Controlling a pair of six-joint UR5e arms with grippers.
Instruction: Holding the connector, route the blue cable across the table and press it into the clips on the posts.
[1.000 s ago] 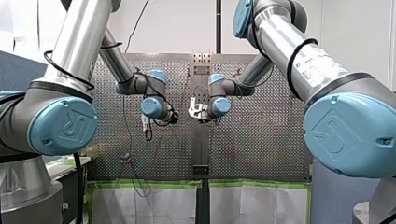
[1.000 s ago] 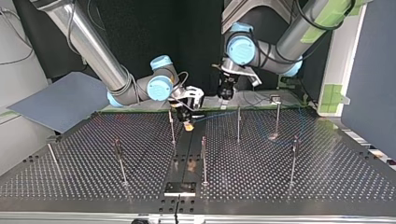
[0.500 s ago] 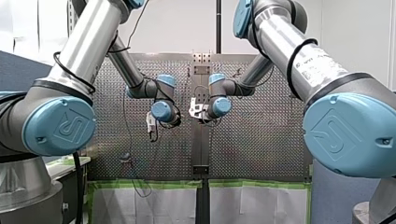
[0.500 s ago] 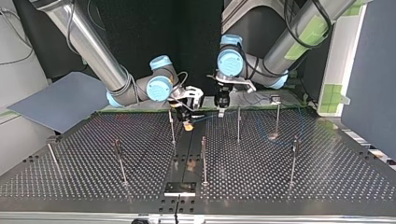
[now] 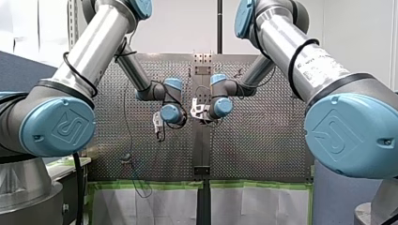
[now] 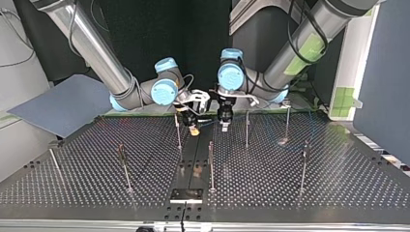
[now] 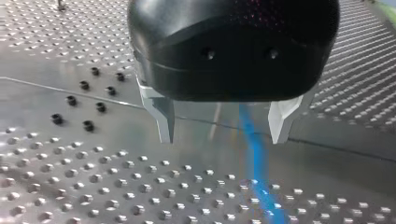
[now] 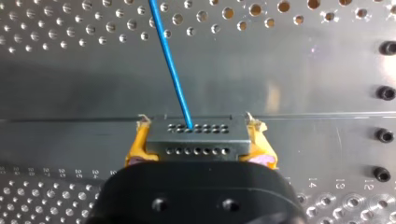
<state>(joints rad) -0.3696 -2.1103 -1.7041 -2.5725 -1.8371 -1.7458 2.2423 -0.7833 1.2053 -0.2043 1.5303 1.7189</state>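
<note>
The connector [image 8: 196, 133] is pinched by the right gripper [image 8: 200, 144]; the cable [image 7: 254, 154] is straddled by the spread left gripper [image 7: 223, 137], best lowered squarely before closing.

I note: grey-blue sheet [image 6: 63, 104] at top view's left; green tape [image 6: 344, 96] on white upright [image 6: 357, 53] at its right; white sheets [image 5: 253, 204], green-edged, low in front view.

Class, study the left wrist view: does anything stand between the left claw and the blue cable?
Nothing visible does. The left claw is open, and the blue cable runs across the perforated table ahead of the gap between its fingers, nearer one finger than the other.
</note>
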